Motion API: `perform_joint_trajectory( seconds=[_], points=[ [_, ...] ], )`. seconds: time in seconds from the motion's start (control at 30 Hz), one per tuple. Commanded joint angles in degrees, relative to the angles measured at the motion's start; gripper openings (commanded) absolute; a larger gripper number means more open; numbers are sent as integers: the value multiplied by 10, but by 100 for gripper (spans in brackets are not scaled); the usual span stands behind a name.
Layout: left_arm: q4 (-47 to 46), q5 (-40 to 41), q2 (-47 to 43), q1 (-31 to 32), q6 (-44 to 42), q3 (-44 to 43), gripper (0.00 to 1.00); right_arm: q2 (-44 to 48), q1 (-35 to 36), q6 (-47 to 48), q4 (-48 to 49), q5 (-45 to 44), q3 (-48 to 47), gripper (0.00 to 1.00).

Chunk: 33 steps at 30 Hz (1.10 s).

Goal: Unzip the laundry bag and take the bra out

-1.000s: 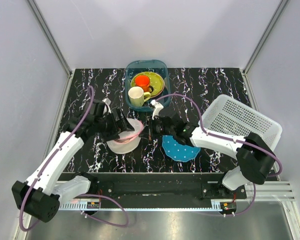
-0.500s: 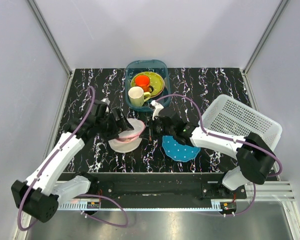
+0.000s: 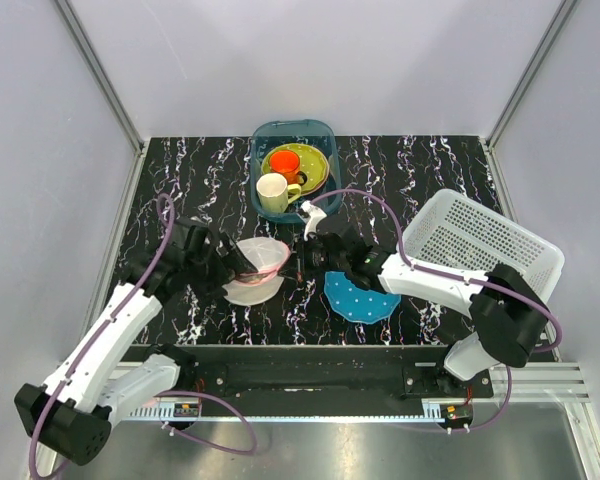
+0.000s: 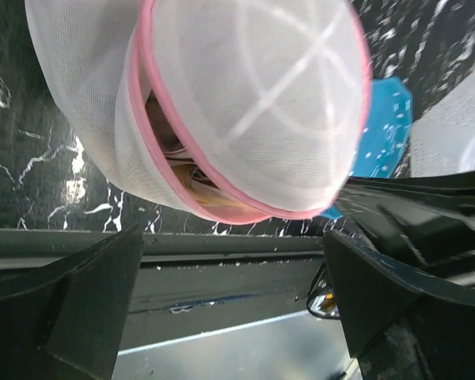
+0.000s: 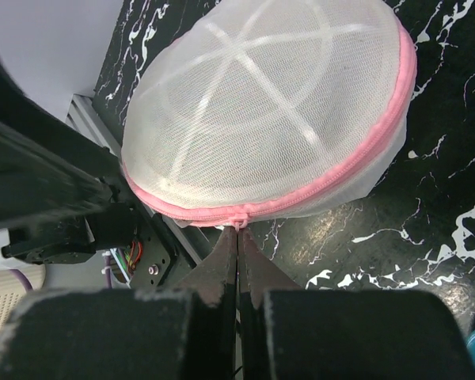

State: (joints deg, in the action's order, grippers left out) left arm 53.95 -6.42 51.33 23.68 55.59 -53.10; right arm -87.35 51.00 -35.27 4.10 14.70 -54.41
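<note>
The laundry bag (image 3: 254, 274), left of centre in the top view, sits partly unzipped, the bra (image 4: 191, 176) showing in the gap, left gripper (image 3: 232, 263) spread wide at its edge, right gripper (image 5: 237, 239) pinching the zipper pull (image 5: 237, 226), which likely needs dragging further round.

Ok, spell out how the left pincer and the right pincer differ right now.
The left pincer gapes wide and holds nothing; the right pincer is shut on the zipper pull. The left pincer faces an open gap in the laundry bag; the right pincer meets pink trim that looks closed. Both are black and flank the bag.
</note>
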Motion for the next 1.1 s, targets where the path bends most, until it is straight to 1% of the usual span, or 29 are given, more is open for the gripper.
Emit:
perform_joint_trajectory(
  seconds=[0.0, 0.13, 0.2, 0.23, 0.27, 0.3, 0.33, 0.4, 0.43, 0.5, 0.53, 0.67, 0.83, 1.0, 1.03, 1.07],
  points=[
    [-61, -65, 10, 1, 38, 29, 99, -5, 5, -5, 29, 20, -5, 0],
    [-92, -57, 33, 1, 43, 43, 99, -7, 5, -6, 33, 24, -1, 0],
    [-107, -38, 43, 2, 42, 52, 99, -10, 5, -4, 33, 25, -1, 0],
    [-115, -34, 54, 1, 40, 61, 85, -9, 5, -4, 32, 25, 1, 0],
    [-124, -26, 60, 2, 38, 62, 74, -9, 5, -2, 30, 22, 2, 0],
    [-124, -22, 65, 1, 36, 61, 60, -7, 5, -2, 27, 18, 3, 0],
    [-118, -19, 73, 0, 26, 48, 29, -5, 5, 2, 26, 13, 10, 0],
    [-107, -4, 76, -3, 15, 31, 4, 6, 0, 11, 21, -8, 23, 0],
    [-96, 0, 77, -9, 2, 14, 0, 11, -4, 12, 21, -12, 43, 0],
    [-89, 4, 78, -21, -12, -2, 0, 28, -21, 13, 21, -24, 69, 0],
    [-86, 3, 77, -37, -25, -11, 0, 39, -26, 17, 21, -27, 95, 0],
    [-93, -24, 81, -73, -54, -32, 0, 43, -42, 35, 24, -47, 147, 0],
    [-111, -55, 119, -80, -75, -51, 0, 43, -42, 39, 29, -20, 148, 0],
    [-129, -79, 125, -80, -81, -44, 0, 39, -42, 40, 28, -13, 125, 0],
    [-131, -80, 122, -80, -83, -44, 0, 39, -42, 39, 15, -17, 121, 0],
    [-131, -82, 120, -80, -86, -44, 0, 39, -43, 42, 6, -24, 117, 9]
  ],
)
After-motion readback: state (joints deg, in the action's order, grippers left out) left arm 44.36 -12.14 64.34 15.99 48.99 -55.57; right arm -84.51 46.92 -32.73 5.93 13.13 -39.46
